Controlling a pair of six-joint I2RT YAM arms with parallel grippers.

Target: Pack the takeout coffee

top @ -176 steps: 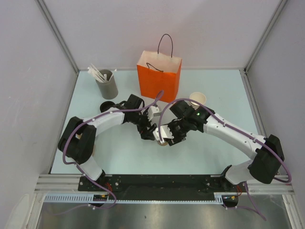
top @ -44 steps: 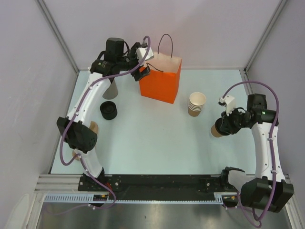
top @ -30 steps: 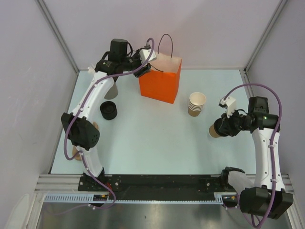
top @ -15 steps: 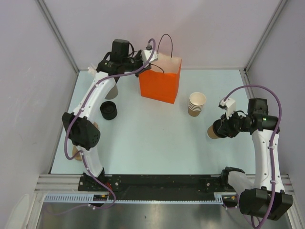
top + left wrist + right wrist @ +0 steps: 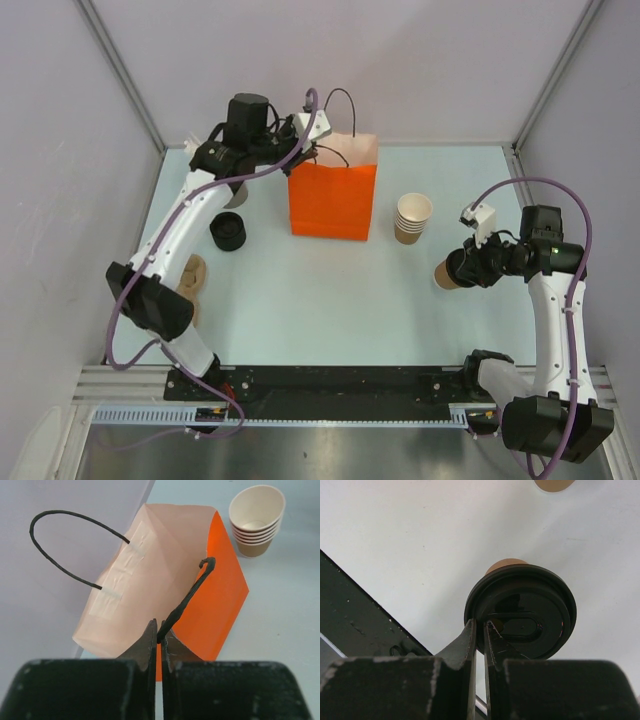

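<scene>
The takeout coffee (image 5: 446, 273), a tan cup under a black lid (image 5: 530, 605), hangs tilted over the table's right side. My right gripper (image 5: 462, 268) is shut on the lid's rim (image 5: 479, 630). An orange paper bag (image 5: 333, 200) stands upright at the back centre, its mouth open (image 5: 150, 575). My left gripper (image 5: 306, 145) hovers over the bag's near-left top edge and is shut on one black cord handle (image 5: 186, 600). The bag's other handle (image 5: 65, 545) loops free.
A stack of lidless tan cups (image 5: 412, 217) stands between the bag and the coffee, also in the left wrist view (image 5: 256, 517). A stack of black lids (image 5: 227, 231) sits left of the bag. A tan item (image 5: 190, 272) lies near the left arm.
My left gripper has shut on the bag's handle. The bag, tilted before, now stands square and sits slightly nearer. The right arm with the coffee has moved to the right.
</scene>
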